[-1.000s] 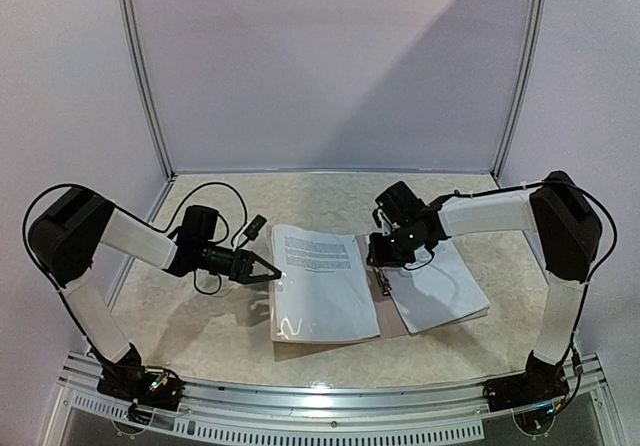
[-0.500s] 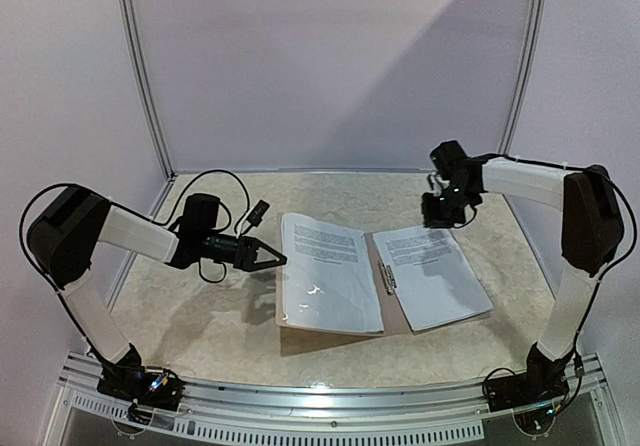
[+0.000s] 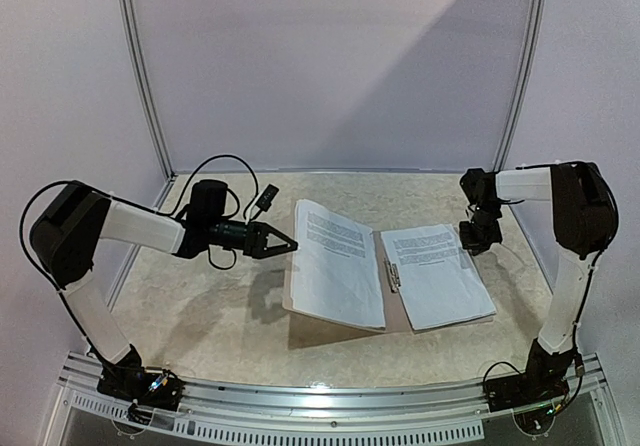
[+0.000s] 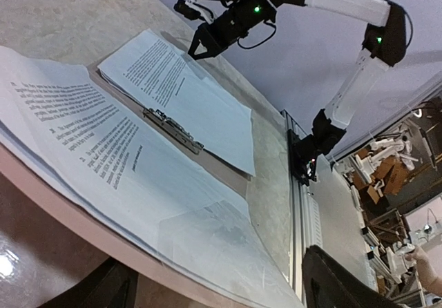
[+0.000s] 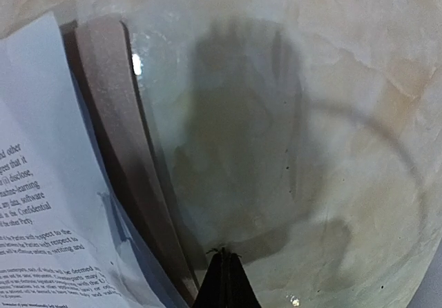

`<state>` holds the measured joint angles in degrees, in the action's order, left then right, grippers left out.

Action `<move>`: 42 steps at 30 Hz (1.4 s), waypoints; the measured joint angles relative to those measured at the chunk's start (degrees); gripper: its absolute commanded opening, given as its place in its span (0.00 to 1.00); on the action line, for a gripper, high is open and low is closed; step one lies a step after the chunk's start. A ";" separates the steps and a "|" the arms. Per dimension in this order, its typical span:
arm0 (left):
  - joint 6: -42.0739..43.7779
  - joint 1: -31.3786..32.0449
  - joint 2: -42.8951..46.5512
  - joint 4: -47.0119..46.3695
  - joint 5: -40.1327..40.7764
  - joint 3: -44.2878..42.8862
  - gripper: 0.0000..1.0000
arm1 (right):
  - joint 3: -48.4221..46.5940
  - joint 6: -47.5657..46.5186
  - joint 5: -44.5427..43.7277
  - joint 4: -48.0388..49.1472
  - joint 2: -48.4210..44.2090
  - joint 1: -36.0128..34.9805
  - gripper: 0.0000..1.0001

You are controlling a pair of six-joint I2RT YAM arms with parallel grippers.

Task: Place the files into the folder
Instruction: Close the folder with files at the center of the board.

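The marbled beige table [image 3: 200,316] stands between pale lilac wall panels [image 3: 330,66], with an aluminium rail [image 3: 330,394] along its near edge. The folder [image 3: 394,308] lies open at mid-table with the files [image 3: 437,274] on both halves, and its left cover is tilted up above a shadow. The left gripper [image 3: 288,243] is spread wide at that cover's edge, while the right gripper [image 3: 478,242], fully closed and empty, hovers beside the folder's far right corner.

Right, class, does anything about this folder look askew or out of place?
Yes: the left half of the folder, sheets on it, tilts up off the table, shadow beneath, beside the open left claw. The right half lies flat.
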<state>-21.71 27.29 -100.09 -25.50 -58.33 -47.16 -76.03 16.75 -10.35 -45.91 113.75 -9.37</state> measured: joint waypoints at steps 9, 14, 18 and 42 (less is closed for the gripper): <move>3.91 0.31 1.22 5.20 0.81 -5.90 1.00 | 6.75 -0.50 8.11 5.07 -4.68 -0.81 0.00; 8.26 1.16 2.03 10.23 0.68 -13.22 0.99 | 10.84 1.44 15.89 8.46 -7.45 -5.46 0.00; 11.41 3.76 2.05 14.58 0.98 -17.16 0.99 | 13.29 4.33 22.10 12.31 -8.46 -9.75 0.00; 33.00 37.44 -14.34 52.09 18.05 -72.43 1.00 | 5.81 3.58 13.16 1.92 -16.26 -2.95 0.00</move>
<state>11.29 64.73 -114.43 26.59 -40.27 -119.59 -70.22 20.34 2.81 -43.99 97.49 -12.32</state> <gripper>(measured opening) 0.994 0.003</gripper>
